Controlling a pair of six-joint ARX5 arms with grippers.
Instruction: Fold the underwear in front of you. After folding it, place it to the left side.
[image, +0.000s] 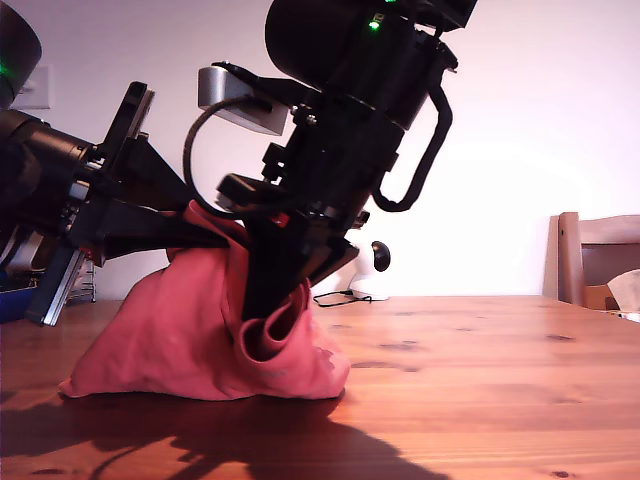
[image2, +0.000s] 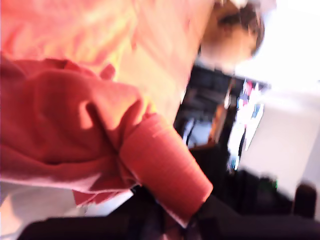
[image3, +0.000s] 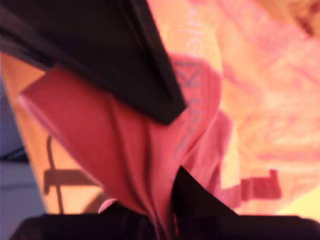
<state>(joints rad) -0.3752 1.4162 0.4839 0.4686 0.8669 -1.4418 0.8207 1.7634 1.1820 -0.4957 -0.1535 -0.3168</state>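
The coral-red underwear (image: 180, 330) hangs bunched from two black arms, its lower edge resting on the wooden table (image: 480, 380). One arm (image: 110, 190) reaches in from the exterior view's left and grips the cloth's top. The other arm (image: 340, 150) comes down in the middle, with a curl of fabric below its fingers. Which arm is first or second I cannot tell. In the first wrist view my first gripper (image2: 170, 225) is shut on the underwear (image2: 75, 120). My second gripper (image3: 162, 220) pinches a stretched fold of the underwear (image3: 125, 155).
A wooden chair (image: 595, 255) stands at the exterior view's right beyond the table. A small white device (image: 372, 265) with a black cable lies at the far edge behind the arms. Something blue (image: 12, 300) sits at the exterior view's left edge.
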